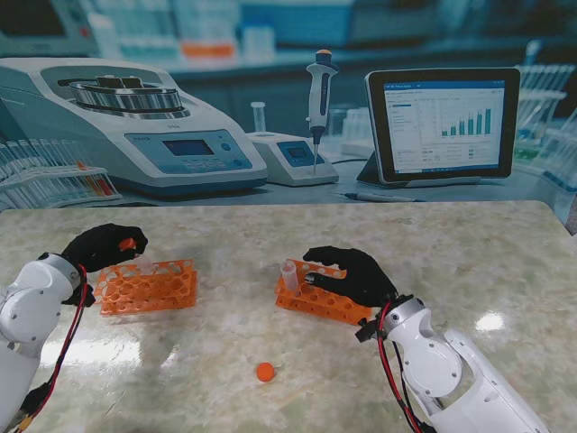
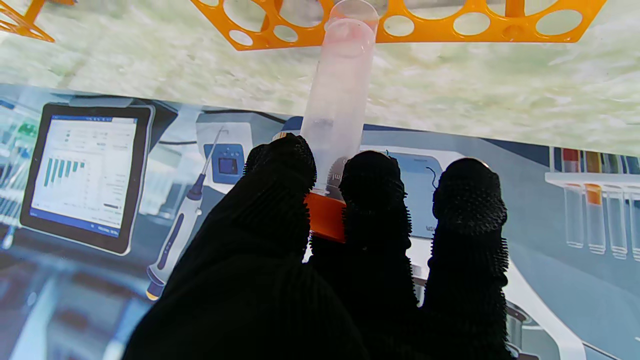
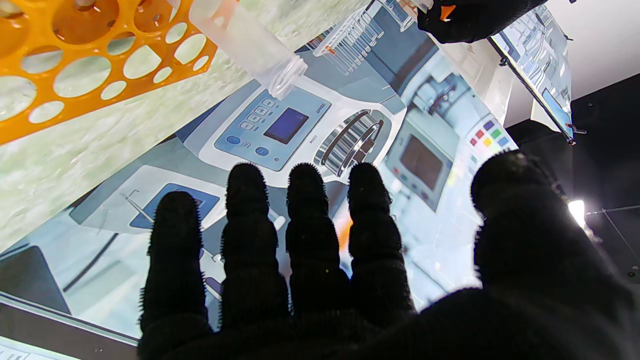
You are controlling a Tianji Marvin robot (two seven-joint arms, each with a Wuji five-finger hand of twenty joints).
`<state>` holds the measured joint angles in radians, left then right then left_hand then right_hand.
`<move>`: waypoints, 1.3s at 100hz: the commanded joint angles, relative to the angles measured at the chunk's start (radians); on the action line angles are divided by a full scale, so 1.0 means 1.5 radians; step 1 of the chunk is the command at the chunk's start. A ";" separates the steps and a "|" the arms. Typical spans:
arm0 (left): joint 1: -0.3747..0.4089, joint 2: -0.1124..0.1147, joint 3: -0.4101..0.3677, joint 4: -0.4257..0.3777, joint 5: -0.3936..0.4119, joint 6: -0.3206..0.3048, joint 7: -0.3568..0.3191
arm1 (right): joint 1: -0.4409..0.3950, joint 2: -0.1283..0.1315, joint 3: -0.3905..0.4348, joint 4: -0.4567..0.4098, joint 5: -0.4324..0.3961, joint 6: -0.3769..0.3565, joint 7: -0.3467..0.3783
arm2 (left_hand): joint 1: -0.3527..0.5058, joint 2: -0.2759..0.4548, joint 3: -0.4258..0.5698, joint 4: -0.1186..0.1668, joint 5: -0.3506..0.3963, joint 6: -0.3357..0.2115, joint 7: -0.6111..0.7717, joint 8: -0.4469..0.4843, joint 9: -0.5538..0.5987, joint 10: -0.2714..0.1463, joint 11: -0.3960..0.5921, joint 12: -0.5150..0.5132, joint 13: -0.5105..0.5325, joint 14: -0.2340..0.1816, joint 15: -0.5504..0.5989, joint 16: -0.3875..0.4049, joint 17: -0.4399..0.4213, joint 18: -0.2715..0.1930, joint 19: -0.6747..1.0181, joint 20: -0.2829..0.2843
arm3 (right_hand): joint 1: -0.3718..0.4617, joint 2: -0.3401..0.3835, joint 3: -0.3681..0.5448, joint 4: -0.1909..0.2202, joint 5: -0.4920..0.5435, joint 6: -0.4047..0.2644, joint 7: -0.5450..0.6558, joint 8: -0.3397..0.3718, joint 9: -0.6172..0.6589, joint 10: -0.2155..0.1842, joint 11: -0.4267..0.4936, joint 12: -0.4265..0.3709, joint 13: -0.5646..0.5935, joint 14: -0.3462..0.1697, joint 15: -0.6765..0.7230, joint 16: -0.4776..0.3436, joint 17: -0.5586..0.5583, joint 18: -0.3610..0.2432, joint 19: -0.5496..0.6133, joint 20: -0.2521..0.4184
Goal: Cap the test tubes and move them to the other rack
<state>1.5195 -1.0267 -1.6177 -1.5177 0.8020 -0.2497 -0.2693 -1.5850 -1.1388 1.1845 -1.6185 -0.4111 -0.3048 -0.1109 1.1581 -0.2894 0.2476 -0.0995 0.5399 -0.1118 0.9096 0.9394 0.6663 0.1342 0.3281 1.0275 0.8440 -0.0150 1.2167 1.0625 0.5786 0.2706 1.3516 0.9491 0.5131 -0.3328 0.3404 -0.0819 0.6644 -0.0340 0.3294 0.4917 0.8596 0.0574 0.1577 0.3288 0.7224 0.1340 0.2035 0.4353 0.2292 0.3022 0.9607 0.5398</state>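
Fingers (image 2: 280,165) of the left hand (image 1: 106,245) are closed round the orange cap end of a clear test tube (image 2: 340,100), whose rounded bottom points down at the holes of the left rack (image 1: 149,287). That pinch at the cap looks chosen so the body stays free to slide into a hole; I judge this tube capped and being set into the receiving rack. The tube hangs straight out from the fingertips, its lower end just over the rack's top plate, though whether it has entered a hole I cannot tell.

To the right of that rack, well apart, the right hand (image 1: 353,273) rests over the right rack (image 1: 317,298), fingers spread and holding nothing. An uncapped tube (image 1: 289,275) stands in that rack's near-left corner, just beside the fingertips, tilted in the wrist view. This hand seems placed to steady the rack or take that tube next.

A loose orange cap (image 1: 264,371) lies on the tabletop (image 1: 469,244), nearer to me than the right rack.
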 commanded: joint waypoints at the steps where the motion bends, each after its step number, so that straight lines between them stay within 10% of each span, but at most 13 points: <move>1: 0.011 0.002 0.002 -0.003 0.001 0.002 -0.006 | -0.003 -0.002 -0.003 0.001 0.003 0.003 0.001 | 0.089 0.111 0.203 0.033 0.067 0.004 0.153 0.064 0.135 -0.059 0.259 0.050 -0.003 -0.025 0.014 0.009 -0.005 0.020 0.009 0.029 | 0.007 0.025 -0.010 0.017 -0.009 0.002 0.006 0.001 -0.005 -0.004 0.004 -0.001 -0.012 -0.005 0.002 -0.008 -0.004 0.007 0.004 -0.010; 72: 0.030 0.003 -0.006 -0.012 0.017 -0.008 -0.005 | -0.002 -0.002 -0.006 0.005 0.006 0.005 0.002 | 0.089 0.103 0.200 0.030 0.069 0.004 0.133 0.050 0.134 -0.055 0.242 0.049 -0.007 -0.011 0.000 0.006 -0.012 0.019 0.005 0.030 | 0.007 0.028 -0.013 0.018 -0.009 0.002 0.006 0.002 -0.006 -0.003 0.004 -0.002 -0.012 -0.005 0.002 -0.008 -0.004 0.007 0.004 -0.010; 94: 0.026 0.002 0.009 -0.002 -0.001 0.003 -0.011 | -0.003 -0.002 -0.006 0.005 0.006 0.006 0.001 | 0.088 0.053 0.160 0.027 0.096 0.031 -0.031 -0.110 0.135 -0.027 0.093 0.006 -0.013 0.039 -0.103 -0.005 -0.031 0.006 -0.016 0.015 | 0.008 0.029 -0.014 0.018 -0.009 0.002 0.006 0.002 -0.005 -0.004 0.005 -0.001 -0.012 -0.005 0.002 -0.008 -0.004 0.006 0.004 -0.010; 111: 0.030 0.004 0.009 -0.008 -0.003 0.008 -0.023 | -0.004 -0.002 -0.003 0.004 0.003 0.003 0.002 | 0.088 0.040 -0.009 0.075 0.088 0.031 -0.128 -0.251 0.144 -0.021 -0.047 -0.006 -0.025 0.017 -0.167 -0.024 -0.033 -0.009 -0.032 -0.009 | 0.008 0.028 -0.014 0.018 -0.009 0.002 0.006 0.002 -0.005 -0.004 0.005 -0.001 -0.012 -0.005 0.003 -0.008 -0.004 0.007 0.004 -0.010; 130: 0.032 0.006 0.006 -0.010 0.013 0.010 -0.029 | -0.005 -0.002 -0.001 0.004 0.003 0.002 0.002 | 0.050 0.041 -0.078 0.089 0.075 0.023 -0.199 -0.311 0.086 -0.024 -0.054 -0.097 -0.071 0.042 -0.249 -0.055 -0.088 0.011 -0.089 -0.030 | 0.008 0.028 -0.014 0.018 -0.009 0.002 0.006 0.002 -0.006 -0.005 0.004 -0.001 -0.013 -0.005 0.002 -0.008 -0.004 0.007 0.004 -0.009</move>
<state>1.5607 -1.0217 -1.6081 -1.5258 0.8061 -0.2391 -0.3007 -1.5848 -1.1390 1.1832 -1.6110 -0.4077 -0.3026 -0.1100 1.1638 -0.3152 0.1281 -0.0242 0.6541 -0.0868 0.6534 0.5008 0.7551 0.1739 0.2028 0.9301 0.7899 0.0461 0.8950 1.0006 0.4837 0.2670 1.2557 0.9349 0.5132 -0.3328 0.3389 -0.0817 0.6644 -0.0339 0.3294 0.4917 0.8596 0.0574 0.1577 0.3288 0.7224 0.1340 0.2035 0.4352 0.2292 0.3023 0.9605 0.5398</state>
